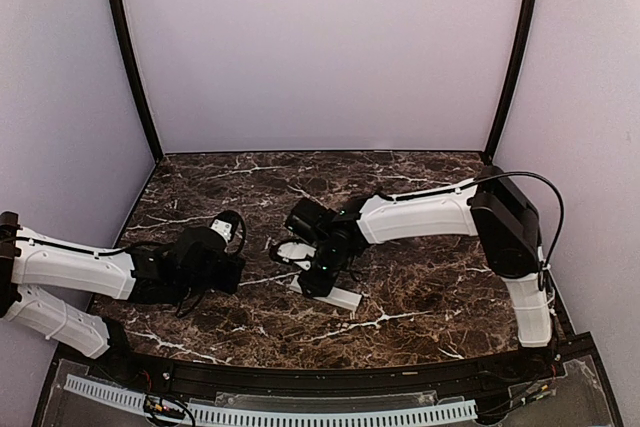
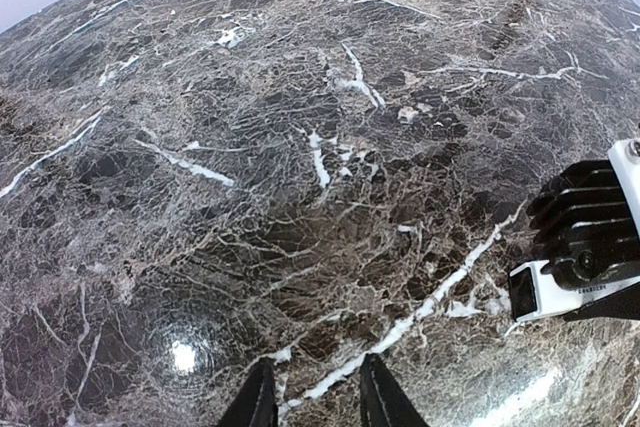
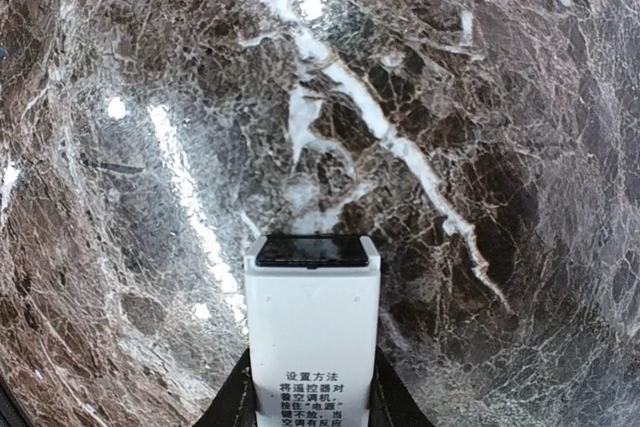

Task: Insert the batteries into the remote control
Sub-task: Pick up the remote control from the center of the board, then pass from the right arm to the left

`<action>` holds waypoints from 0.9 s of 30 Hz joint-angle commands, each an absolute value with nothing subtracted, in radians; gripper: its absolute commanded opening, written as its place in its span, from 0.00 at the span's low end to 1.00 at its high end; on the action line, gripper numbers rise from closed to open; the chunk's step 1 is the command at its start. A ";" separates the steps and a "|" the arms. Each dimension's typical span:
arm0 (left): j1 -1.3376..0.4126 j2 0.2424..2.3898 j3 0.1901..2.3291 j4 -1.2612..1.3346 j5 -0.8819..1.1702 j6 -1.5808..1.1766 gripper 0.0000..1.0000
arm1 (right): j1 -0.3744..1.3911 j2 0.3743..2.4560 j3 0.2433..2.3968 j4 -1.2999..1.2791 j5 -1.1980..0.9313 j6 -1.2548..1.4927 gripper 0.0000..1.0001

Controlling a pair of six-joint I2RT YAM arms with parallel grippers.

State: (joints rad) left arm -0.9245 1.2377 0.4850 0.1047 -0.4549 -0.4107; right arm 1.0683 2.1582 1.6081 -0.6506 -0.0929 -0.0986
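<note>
The remote control (image 3: 312, 317) is a white bar with printed text on its upper face and a dark window at its far end. My right gripper (image 3: 312, 409) is shut on it, one black finger on each long side. In the top view the right gripper (image 1: 318, 272) holds the remote (image 1: 342, 297) low over the marble table, its free end pointing to the near right. My left gripper (image 2: 318, 402) is open and empty, facing bare marble; it sits left of the remote (image 1: 242, 269). The remote's window end (image 2: 530, 292) shows at the right of the left wrist view. No batteries are in view.
The dark marble table (image 1: 420, 277) is walled by pale panels at the back and sides, with black posts (image 1: 130, 57) at the back corners. The right gripper's black ribbed body (image 2: 590, 227) stands close to the right of my left gripper. A white cable rail (image 1: 300, 412) runs along the near edge.
</note>
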 commanded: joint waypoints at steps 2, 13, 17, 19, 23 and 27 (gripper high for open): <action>-0.920 1.240 0.477 0.117 -0.453 -0.397 0.29 | 1.026 2.104 1.632 -0.609 -0.117 -0.011 0.03; -0.921 1.308 0.609 0.108 -0.284 -0.414 0.35 | 0.921 2.058 1.576 -0.532 -0.103 0.265 0.00; -0.921 1.361 0.672 0.118 -0.227 -0.352 0.50 | 0.881 2.034 1.552 -0.507 -0.077 0.359 0.00; -0.922 1.388 0.710 0.130 -0.205 -0.298 0.59 | 0.869 2.029 1.548 -0.507 -0.050 0.391 0.00; -0.920 1.467 0.845 0.092 -0.141 -0.228 0.69 | 0.837 2.010 1.533 -0.461 -0.026 0.448 0.00; -0.900 1.511 0.912 0.226 -0.039 -0.310 0.79 | 0.807 1.989 1.534 -0.424 -0.015 0.475 0.00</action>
